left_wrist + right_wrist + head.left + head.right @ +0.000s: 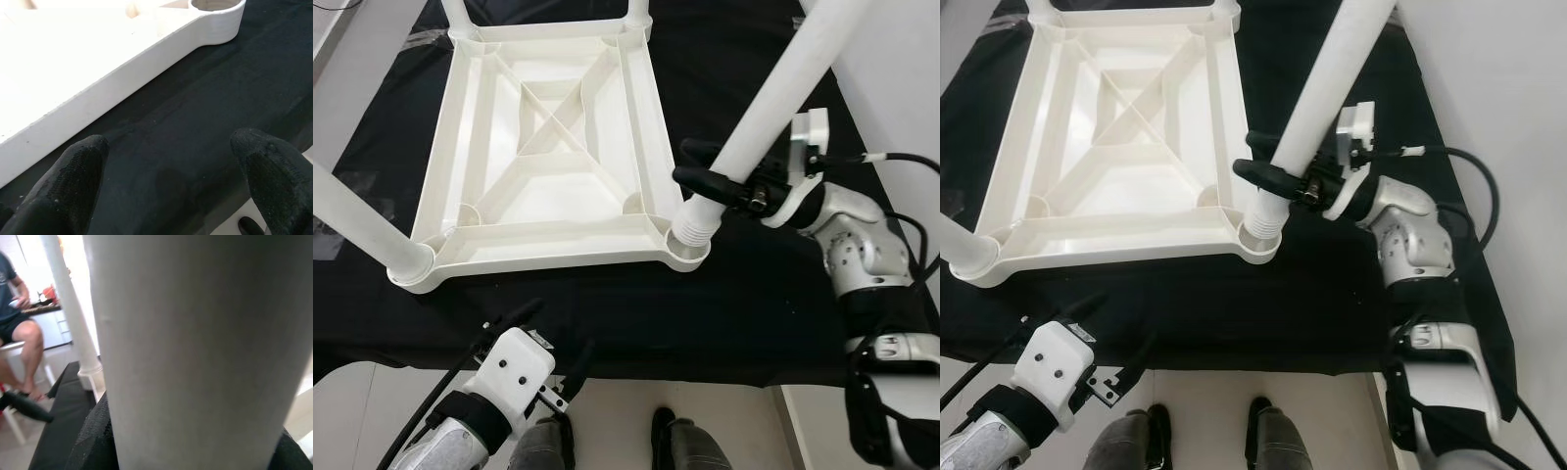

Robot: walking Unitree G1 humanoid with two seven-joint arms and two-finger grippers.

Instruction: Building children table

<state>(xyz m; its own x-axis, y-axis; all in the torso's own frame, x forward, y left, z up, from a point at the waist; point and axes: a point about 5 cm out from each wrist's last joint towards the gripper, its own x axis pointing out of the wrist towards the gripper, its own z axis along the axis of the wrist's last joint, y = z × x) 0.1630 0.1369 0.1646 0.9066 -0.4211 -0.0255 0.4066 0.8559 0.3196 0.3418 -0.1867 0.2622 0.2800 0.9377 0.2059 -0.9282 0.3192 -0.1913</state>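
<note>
While the white tabletop (pixel 548 147) lies upside down on the black cloth (pixel 744 294), our right gripper (pixel 710 176) is clamped around a white leg (pixel 783 93) held at the mouth of the near right corner socket. Our left gripper (pixel 171 176) hovers with fingers (pixel 73 171) spread over the cloth's near edge.
</note>
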